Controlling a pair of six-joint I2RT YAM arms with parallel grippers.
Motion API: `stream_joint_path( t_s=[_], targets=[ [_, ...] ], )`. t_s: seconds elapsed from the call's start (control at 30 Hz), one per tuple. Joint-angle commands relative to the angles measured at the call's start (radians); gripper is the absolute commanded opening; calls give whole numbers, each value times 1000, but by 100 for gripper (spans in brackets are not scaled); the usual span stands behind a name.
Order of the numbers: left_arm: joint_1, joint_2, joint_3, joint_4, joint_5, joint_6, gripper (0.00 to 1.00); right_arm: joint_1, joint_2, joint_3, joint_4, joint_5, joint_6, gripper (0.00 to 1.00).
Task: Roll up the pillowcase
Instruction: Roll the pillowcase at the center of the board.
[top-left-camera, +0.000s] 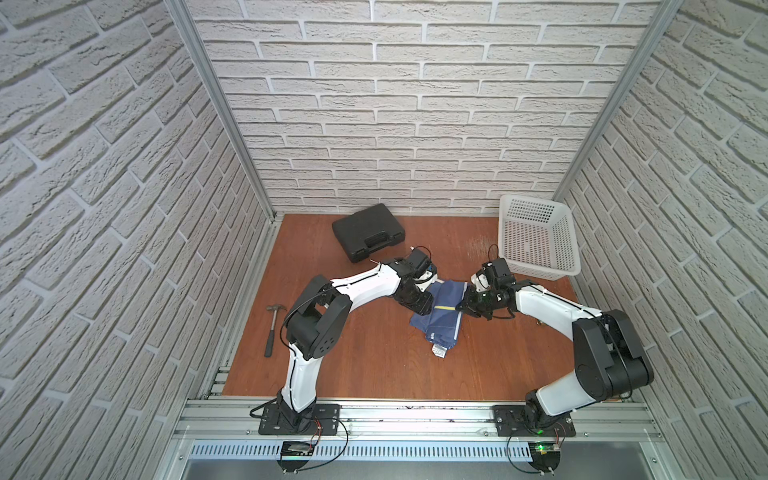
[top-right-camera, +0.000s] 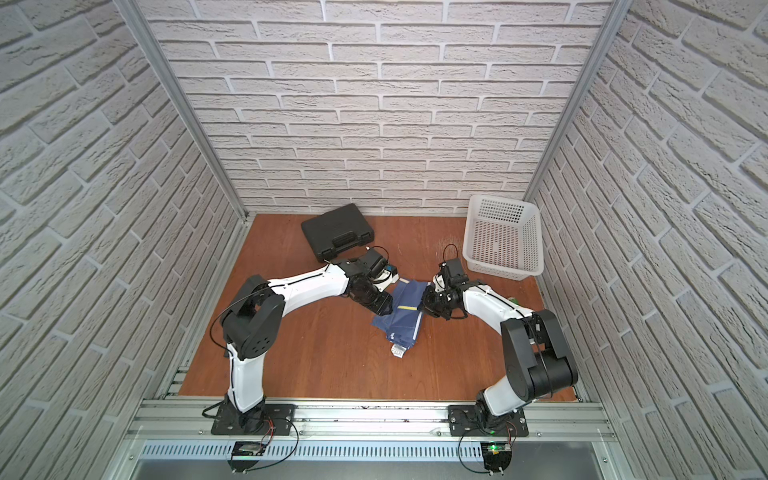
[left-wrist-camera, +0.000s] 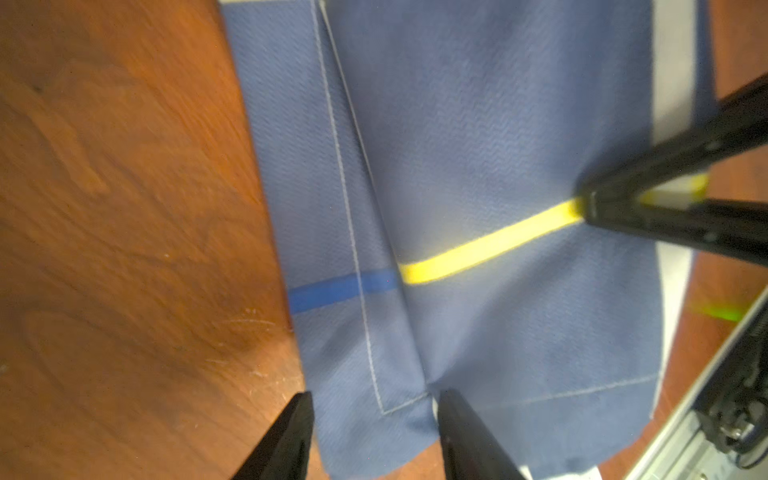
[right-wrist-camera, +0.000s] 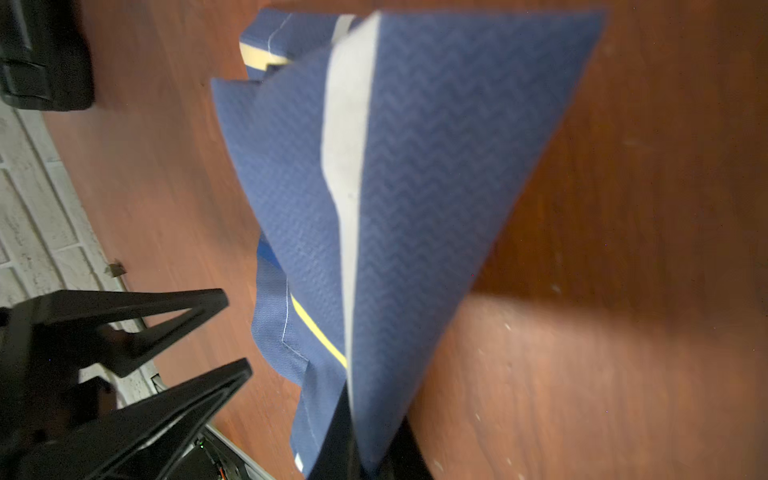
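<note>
On the brown wooden table (top-left-camera: 374, 374), the blue fabric pillowcase with thin white lines (top-left-camera: 442, 320) lies rumpled between 2 arms. The right gripper (right-wrist-camera: 370, 449) is pinched tight on a flap by the yellow stripe (left-wrist-camera: 486, 245); only its wrist view shows the flap lifted. The left gripper (left-wrist-camera: 372, 403) stands parted astride an edge, clasping nothing
</note>
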Motion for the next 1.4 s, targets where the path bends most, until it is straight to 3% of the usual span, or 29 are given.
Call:
stream_joint_path(
  t_s=[0.0, 0.3, 0.8, 1.37],
  targets=[
    [8, -6, 0, 31, 48, -26, 53, -9, -63, 46, -287, 160, -2, 10],
    [9, 46, 9, 78, 79, -24, 51, 31, -27, 165, -434, 289, 225, 22],
    [1, 97, -67, 182, 131, -44, 44, 63, 68, 280, -378, 197, 514, 13],
    [0, 91, -125, 259, 174, -85, 37, 103, 185, 420, -315, 143, 629, 22]
  ],
)
